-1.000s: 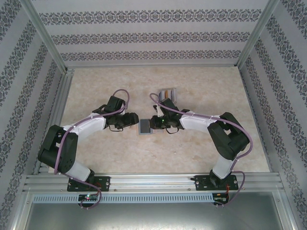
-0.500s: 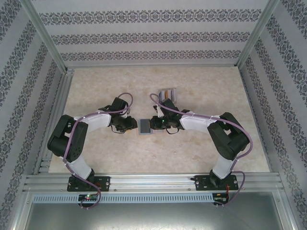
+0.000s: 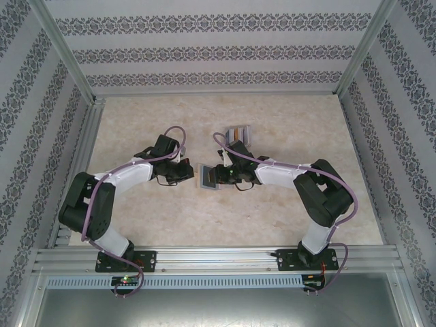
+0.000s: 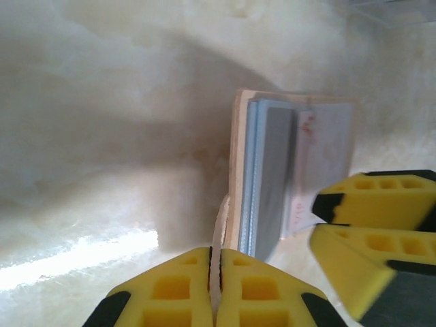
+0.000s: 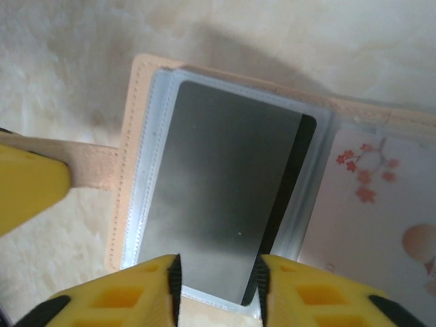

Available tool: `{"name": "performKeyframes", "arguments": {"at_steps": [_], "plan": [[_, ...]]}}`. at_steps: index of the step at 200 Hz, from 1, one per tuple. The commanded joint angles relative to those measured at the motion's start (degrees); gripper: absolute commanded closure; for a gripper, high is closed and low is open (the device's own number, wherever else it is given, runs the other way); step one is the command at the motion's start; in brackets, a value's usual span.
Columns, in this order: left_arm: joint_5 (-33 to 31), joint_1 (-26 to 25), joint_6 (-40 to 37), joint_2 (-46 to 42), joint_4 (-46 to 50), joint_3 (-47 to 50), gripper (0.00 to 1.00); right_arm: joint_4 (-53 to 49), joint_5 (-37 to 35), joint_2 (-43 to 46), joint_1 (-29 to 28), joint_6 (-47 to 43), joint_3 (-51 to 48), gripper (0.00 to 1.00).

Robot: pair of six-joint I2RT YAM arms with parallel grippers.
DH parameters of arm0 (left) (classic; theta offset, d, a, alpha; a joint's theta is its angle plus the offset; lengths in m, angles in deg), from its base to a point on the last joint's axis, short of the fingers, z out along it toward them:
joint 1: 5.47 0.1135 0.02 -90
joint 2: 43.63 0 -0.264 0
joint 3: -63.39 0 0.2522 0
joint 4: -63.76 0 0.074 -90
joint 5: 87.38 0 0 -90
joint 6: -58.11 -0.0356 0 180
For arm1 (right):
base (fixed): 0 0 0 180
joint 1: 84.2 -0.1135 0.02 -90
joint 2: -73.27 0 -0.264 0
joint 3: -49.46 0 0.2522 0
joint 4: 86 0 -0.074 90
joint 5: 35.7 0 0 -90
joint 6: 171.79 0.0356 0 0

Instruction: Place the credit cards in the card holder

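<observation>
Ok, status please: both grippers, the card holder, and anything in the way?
Left gripper shut on snap tab. Right gripper open over grey card, inside card holder sleeve. Clear tray with cards beyond, apart.

The card holder point(image 5: 128, 150) was pale tan, with matching stitches along its edge; its sleeves were clear with a grey-blue cast; the grey card point(image 5: 218, 191) in the front sleeve bore a black stripe down one side; the page point(image 5: 368, 204) beside it was pinkish white, printed with small red blossoms on thin brown twigs (and a peach disc at its margin). The left gripper point(image 4: 214, 266) and the right gripper point(image 5: 219, 266) were bright yellow at the pads, black behind; the table point(image 3: 286, 122) was marbled cream; the walls point(image 3: 218, 51) were white with bands of dark grey ornament; the credit cards point(image 3: 238, 131) farther back showed orange and grey.
</observation>
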Motion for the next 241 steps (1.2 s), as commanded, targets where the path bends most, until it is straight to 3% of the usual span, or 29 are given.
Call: {"name": "performKeyframes", "arguments": {"at_steps": [1,49,158,241], "plan": [[1.5,0.1,1.2,-2.2,-0.6,-1.8,1.0,3.0,2.7,-0.9,-0.3,1.7,1.2,0.57],[2.5,-0.8,2.0,-2.9,-0.5,-2.7,1.0,5.8,5.4,-2.2,0.0,3.6,1.5,0.48],[2.2,-1.3,2.1,-3.0,0.2,-4.0,1.0,6.3,7.3,-3.3,0.2,3.7,2.2,0.4],[1.6,-1.3,1.7,-3.4,0.7,-3.7,1.0,6.7,7.0,-2.6,1.1,3.8,0.8,0.47]]}}
